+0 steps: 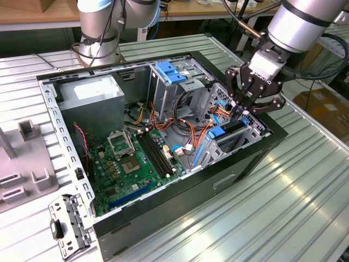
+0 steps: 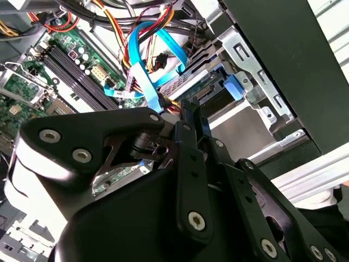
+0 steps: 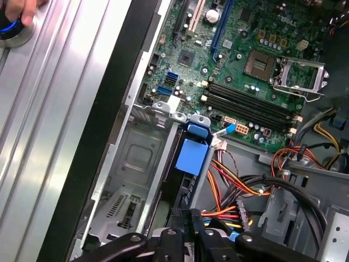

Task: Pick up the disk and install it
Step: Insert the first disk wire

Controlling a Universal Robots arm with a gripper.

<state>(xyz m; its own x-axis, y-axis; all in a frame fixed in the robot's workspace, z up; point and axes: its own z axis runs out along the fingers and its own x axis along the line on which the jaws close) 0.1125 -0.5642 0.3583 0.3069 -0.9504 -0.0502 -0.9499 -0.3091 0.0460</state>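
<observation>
Black gripper (image 2: 188, 117) links fill the near part of the second wrist view, and its thin fingers (image 2: 191, 128) are pressed together on the end of the disk (image 2: 204, 93). The disk has a black body and a blue plastic edge. It sits on its side in a metal bay (image 3: 136, 158) at the corner of the open computer case (image 1: 245, 158). In the exterior view the gripper (image 1: 240, 112) reaches down into that same corner, on the exterior view's right side of the case, with the disk (image 1: 229, 130) just under it. In the first wrist view the blue tab of the disk (image 3: 193, 155) points toward the green board (image 3: 245, 60), and the gripper (image 3: 188, 229) pinches the other end of it. Next to the disk in the bay is a bare slot with a grey metal floor. Orange, red, yellow and black wires (image 3: 234, 185) lie in a messy bunch just beside the disk. Blue flat cables (image 2: 147, 60) curl near the bay in the second wrist view. A grey power box (image 1: 90, 95) with a white label sits at the far corner of the case, well apart from the gripper. The case rests on a ribbed metal table (image 1: 229, 218). A person's hand (image 3: 22, 8) rests on a round knob (image 3: 11, 30) at the edge of the table in the first wrist view.
</observation>
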